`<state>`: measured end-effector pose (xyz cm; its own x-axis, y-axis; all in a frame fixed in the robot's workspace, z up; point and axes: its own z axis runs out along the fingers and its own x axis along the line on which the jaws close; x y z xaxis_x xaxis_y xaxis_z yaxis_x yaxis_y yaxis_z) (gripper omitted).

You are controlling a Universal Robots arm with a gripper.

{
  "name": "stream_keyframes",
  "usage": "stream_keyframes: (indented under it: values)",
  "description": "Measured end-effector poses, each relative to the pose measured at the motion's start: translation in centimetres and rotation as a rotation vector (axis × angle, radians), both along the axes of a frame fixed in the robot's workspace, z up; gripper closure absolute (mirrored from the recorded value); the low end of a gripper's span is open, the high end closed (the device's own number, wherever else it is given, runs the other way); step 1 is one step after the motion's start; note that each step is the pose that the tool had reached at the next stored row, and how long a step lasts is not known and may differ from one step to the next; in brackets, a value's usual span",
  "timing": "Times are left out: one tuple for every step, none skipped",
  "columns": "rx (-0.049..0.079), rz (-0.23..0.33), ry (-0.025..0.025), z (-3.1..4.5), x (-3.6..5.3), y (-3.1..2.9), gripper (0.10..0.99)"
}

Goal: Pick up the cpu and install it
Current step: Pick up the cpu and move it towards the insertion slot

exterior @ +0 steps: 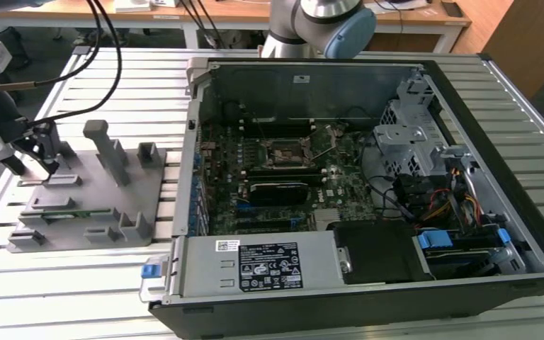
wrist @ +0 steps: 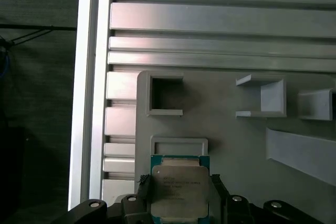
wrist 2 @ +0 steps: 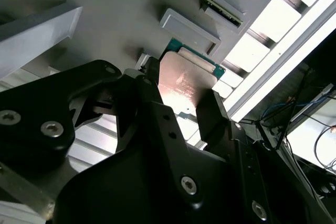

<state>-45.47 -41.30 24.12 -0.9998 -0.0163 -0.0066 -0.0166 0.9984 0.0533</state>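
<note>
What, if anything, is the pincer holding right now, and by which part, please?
The pincer is closed on the chip, gripping it by two opposite side edges, at the grey holder tray.

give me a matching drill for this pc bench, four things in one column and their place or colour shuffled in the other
Things:
1. cpu
2. socket
3. fixture tray
4. latch

Descriptions:
A. blue, on the case's edge
B. between the gripper's fingers
C. grey, on the slatted table beside the case
D. on the motherboard inside the case

Pairs: 1-B; 2-D; 3-C; 4-A
</note>
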Motion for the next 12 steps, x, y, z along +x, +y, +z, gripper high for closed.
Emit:
stream_keyframes:
  values:
    - [0.0, 0.0, -0.0001, 0.1, 0.0, 0.0, 0.561]
    - [0.0, 0.0, -0.0001, 0.21, 0.0, 0.0, 0.561]
    - [0.0, 0.0, -0.0001, 0.33, 0.0, 0.0, 0.561]
    - [0.0, 0.0, -0.0001, 0.45, 0.0, 0.0, 0.561]
    - [0.0, 0.0, -0.0001, 0.56, 0.0, 0.0, 0.561]
    - [0.0, 0.0, -0.0002, 0.66, 0.0, 0.0, 0.561]
    - [0.0, 0.0, -0.0001, 0.77, 0.0, 0.0, 0.561]
    - [0.0, 0.0, -0.0001, 0.88, -0.01, 0.0, 0.561]
    - [0.0, 0.0, -0.0001, 0.97, -0.01, 0.0, 0.561]
    - [0.0, 0.0, -0.0001, 1.08, -0.01, 0.0, 0.561]
    - [0.0, 0.0, -0.0001, 1.17, -0.01, 0.0, 0.561]
    - [0.0, 0.0, -0.0001, 1.27, -0.01, 0.0, 0.561]
